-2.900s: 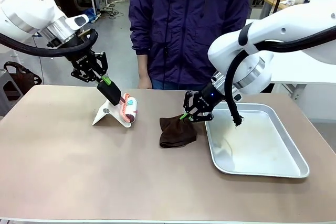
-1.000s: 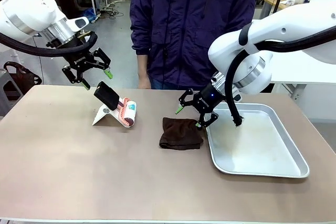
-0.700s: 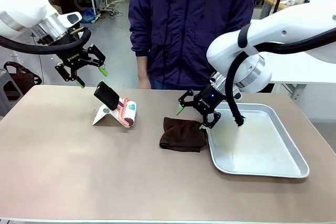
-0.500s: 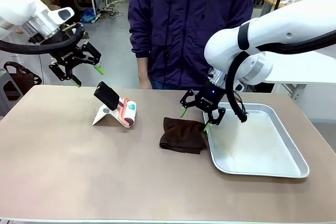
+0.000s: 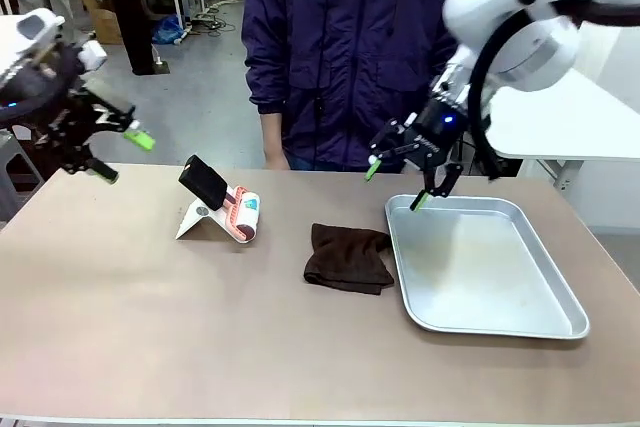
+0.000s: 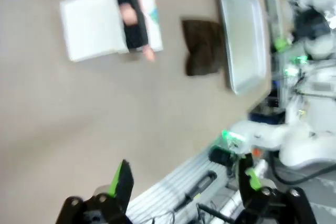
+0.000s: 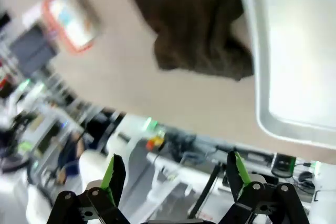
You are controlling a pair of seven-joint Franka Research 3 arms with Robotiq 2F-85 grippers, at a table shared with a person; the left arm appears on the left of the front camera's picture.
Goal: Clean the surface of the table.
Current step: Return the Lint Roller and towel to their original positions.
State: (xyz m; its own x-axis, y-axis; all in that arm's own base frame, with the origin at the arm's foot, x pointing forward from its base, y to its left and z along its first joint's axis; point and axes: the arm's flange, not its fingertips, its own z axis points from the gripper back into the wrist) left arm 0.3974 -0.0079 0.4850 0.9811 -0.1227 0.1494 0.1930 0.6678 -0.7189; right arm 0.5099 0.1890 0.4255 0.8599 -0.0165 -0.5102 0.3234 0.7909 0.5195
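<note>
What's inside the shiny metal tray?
The tray looks empty: just its bare shiny bottom, with nothing lying in it. The brown cloth sits outside on the table, touching the tray's left rim. Nothing covers the tray, so its whole inside shows.

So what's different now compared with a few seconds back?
Both arms let go and pulled up and away: the left gripper released the black object, the right gripper dropped the brown cloth, which slid toward the metal tray. Roller and tray stayed put.
</note>
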